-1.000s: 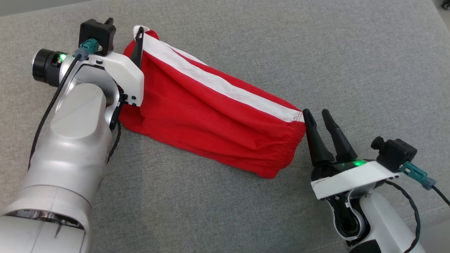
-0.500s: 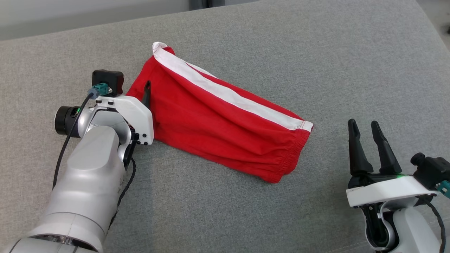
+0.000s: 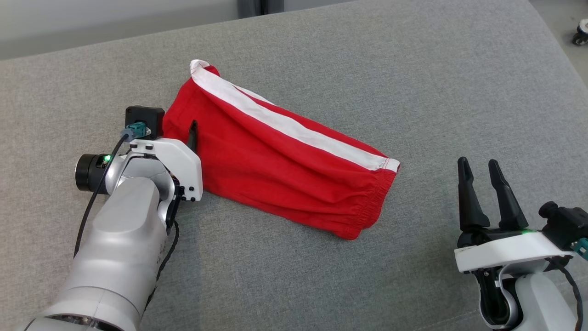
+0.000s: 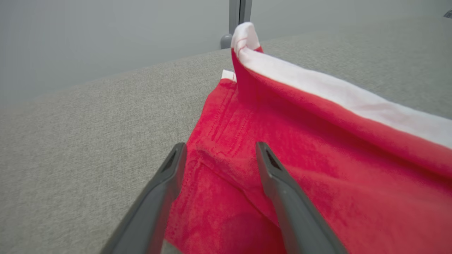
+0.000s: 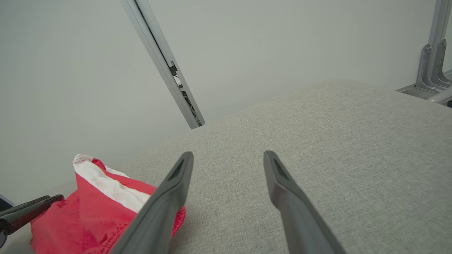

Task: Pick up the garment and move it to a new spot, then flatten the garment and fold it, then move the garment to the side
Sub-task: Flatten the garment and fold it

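The garment (image 3: pixel 285 170) is red cloth with a white stripe, lying folded in a long slanted band on the grey padded surface (image 3: pixel 413 92). My left gripper (image 3: pixel 191 131) hovers at its left end, open. In the left wrist view the left gripper (image 4: pixel 219 150) straddles the edge of the garment (image 4: pixel 317 141), one finger over grey fabric, the other over red cloth, nothing pinched. My right gripper (image 3: pixel 477 163) stands open to the right of the elastic waist end, apart from it. Looking along the right gripper (image 5: pixel 229 155), the garment (image 5: pixel 102 204) is at the lower left.
The grey surface's far edge (image 3: pixel 138 39) runs along the top, with a dark post (image 3: pixel 262 5) behind it. A caster wheel (image 3: pixel 579 32) sits off the right corner. A slanted metal strut (image 5: pixel 162 67) and brackets (image 5: pixel 430 63) stand beyond the surface.
The right gripper has drawn back from the garment's right end, well clear to the right. The garment lies loose on the surface. The head camera has also shifted.
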{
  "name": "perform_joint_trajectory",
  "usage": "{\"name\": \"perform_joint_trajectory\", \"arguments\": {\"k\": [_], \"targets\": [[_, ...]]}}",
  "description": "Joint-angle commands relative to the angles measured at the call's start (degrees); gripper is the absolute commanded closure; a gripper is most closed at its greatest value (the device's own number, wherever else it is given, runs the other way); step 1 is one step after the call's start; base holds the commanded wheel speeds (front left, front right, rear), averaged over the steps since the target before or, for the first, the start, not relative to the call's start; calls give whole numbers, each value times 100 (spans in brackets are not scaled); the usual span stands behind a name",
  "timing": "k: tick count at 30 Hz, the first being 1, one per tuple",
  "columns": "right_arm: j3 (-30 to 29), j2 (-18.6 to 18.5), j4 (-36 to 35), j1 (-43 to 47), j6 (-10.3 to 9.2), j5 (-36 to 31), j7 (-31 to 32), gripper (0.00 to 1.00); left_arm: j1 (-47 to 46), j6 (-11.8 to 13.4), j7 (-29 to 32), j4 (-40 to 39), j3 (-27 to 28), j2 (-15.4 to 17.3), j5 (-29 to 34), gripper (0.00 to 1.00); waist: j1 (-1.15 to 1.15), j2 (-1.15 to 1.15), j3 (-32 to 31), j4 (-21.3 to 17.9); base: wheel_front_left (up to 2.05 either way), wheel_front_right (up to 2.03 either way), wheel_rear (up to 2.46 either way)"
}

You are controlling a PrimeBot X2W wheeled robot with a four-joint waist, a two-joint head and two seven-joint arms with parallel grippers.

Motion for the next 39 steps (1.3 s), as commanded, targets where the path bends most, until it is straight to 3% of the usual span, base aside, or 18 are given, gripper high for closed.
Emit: {"name": "perform_joint_trajectory", "arguments": {"k": [1, 15, 24, 25, 26, 27, 28, 29, 39], "targets": [[1, -26, -15, 25, 3, -36, 0, 0, 54, 75, -4, 9, -14, 21, -18, 0, 0, 0, 7, -25, 0, 0, 0], [-2, -27, 44, 114, 3, -90, 0, 0, 148, 530, 115, 92, -122, 160, -10, 0, 0, 0, -36, -101, 0, 0, 0], [139, -27, 88, 58, 3, -32, 0, 0, 265, 494, 487, 120, -211, 157, -85, 2, 0, 0, -31, -23, 0, 0, 0], [157, -26, 95, 44, 3, -26, 0, 0, 275, 479, 535, 123, -205, 153, -113, 17, 0, 0, -24, -26, 0, 0, 0], [167, -28, 96, 37, 3, -26, 0, 0, 281, 472, 568, 129, -209, 151, -119, 48, 0, 0, -18, -32, 0, 0, 0], [167, -28, 96, 37, 3, -26, 0, 0, 281, 472, 568, 129, -209, 151, -119, 48, 0, 0, -18, -32, 0, 0, 0], [173, -29, 101, 33, 3, -23, 0, 0, 276, 469, 585, 133, -222, 153, -119, 65, 0, 0, -11, -38, 0, 0, 0], [177, -28, 105, 34, 3, -24, 0, 0, 275, 450, 578, 136, -228, 154, -130, 100, 0, 0, -5, -42, 0, 0, 0], [66, -25, 219, 221, 3, -74, 0, 0, 450, 315, -107, 31, -138, 118, -349, 100, 0, 0, -278, 166, 0, 0, 0]]}}
